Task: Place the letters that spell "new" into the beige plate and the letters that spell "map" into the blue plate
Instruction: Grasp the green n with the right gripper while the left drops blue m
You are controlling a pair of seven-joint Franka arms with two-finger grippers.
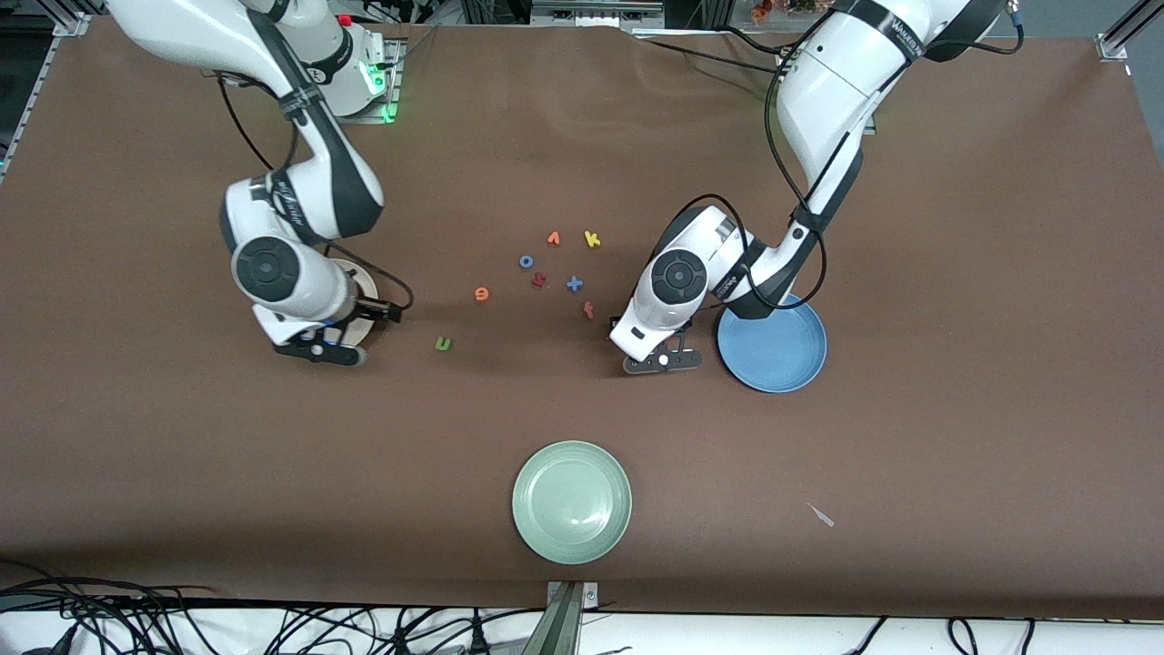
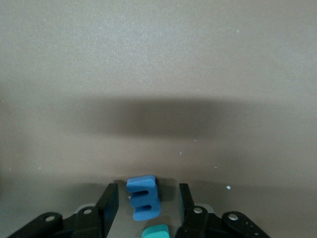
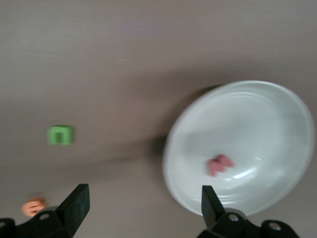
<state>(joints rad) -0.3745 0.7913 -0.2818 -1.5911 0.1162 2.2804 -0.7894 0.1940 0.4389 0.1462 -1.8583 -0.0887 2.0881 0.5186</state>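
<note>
pale green plate (image 1: 572,501) nearest camera on desk | my left jaws (image 2: 148,204) apart, straddling blue m (image 2: 143,197), teal a (image 2: 156,231) just beside, by blue plate (image 1: 772,343) | my right jaws (image 3: 141,204) spread wide above beige plate (image 3: 240,146) holding pink w (image 3: 219,164) | green n (image 1: 443,343), orange e (image 1: 481,293) on desk

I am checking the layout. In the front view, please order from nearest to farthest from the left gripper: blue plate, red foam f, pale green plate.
From the left gripper:
1. Round blue plate, beside it.
2. Small red foam f, toward the bases.
3. Round pale green plate, nearest the camera.
</note>
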